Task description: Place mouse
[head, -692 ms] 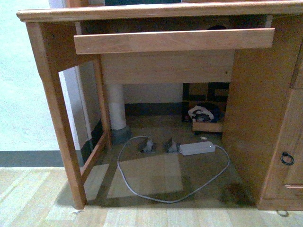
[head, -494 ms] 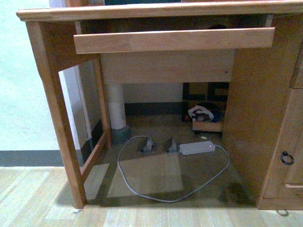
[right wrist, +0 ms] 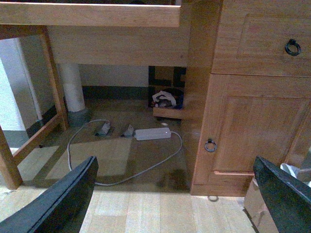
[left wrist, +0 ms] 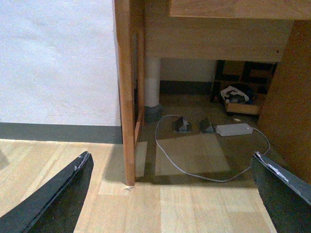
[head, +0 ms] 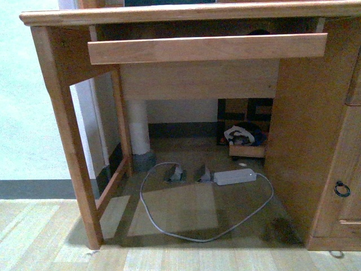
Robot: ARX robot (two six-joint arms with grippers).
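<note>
Currently the small black mouse is out of every view, left gripper [left wrist: 170,156] and right gripper [right wrist: 175,161] both gape wide and empty facing the brown wooden desk [head: 192,12], so a blind reach risks snagging the white corded adapter [head: 234,176] under that desk.

I take this for a home study or small office. A honey-coloured wooden desk [head: 192,11] fills the upper half of the front view, with a pull-out wooden keyboard shelf [head: 208,48] under its top. At lower middle, on the floor beneath, lies a white rectangular power adapter [head: 235,176] with a looping grey cord [head: 192,240]. At the right of the right wrist view I see the desk's panelled cupboard door [right wrist: 248,131] with a dark ring pull [right wrist: 210,145]. Pale wood-plank flooring [head: 34,237] and a plain light wall [head: 28,113] with a dark skirting strip [head: 39,189] fill the front view's left side.
</note>
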